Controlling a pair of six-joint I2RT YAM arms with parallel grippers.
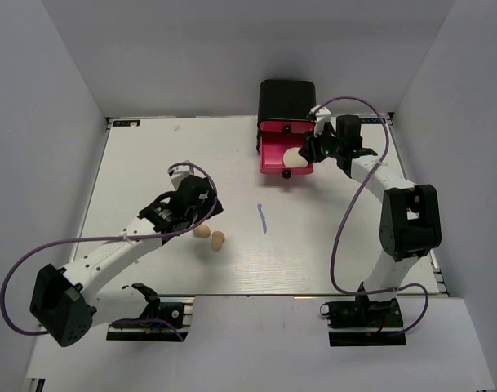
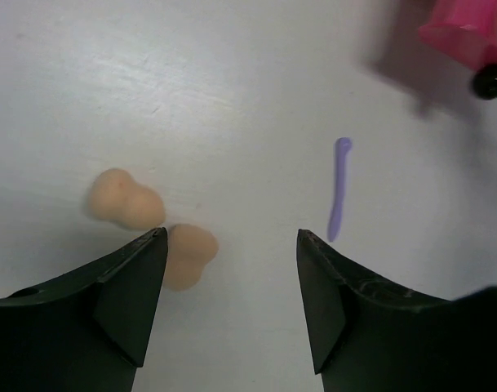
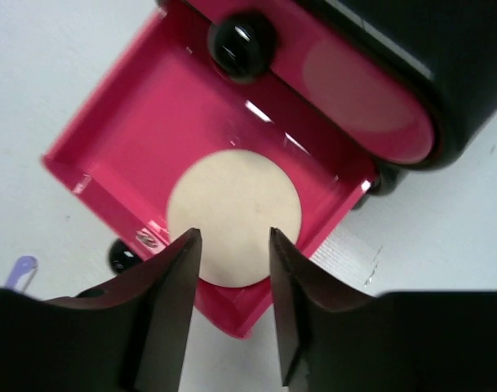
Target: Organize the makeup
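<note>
Two peach egg-shaped sponges [image 1: 201,232] [image 1: 219,240] lie side by side on the table, with a thin purple stick [image 1: 263,217] to their right. In the left wrist view the sponges [image 2: 126,198] [image 2: 187,253] sit by my left finger and the stick [image 2: 339,188] lies beyond the right one. My left gripper [image 1: 209,211] [image 2: 232,237] is open and empty just above them. The round cream puff [image 3: 232,204] [image 1: 292,157] lies flat in the open pink drawer [image 3: 109,122]. My right gripper [image 1: 308,150] [image 3: 234,235] hovers over it, jaws apart, holding nothing. The palettes are out of view.
The black box [image 1: 286,100] with pink drawers stands at the back of the table, its lower drawer [image 1: 274,163] pulled out toward me. A black knob [image 3: 241,42] is on the shut upper drawer. White walls enclose the table on three sides.
</note>
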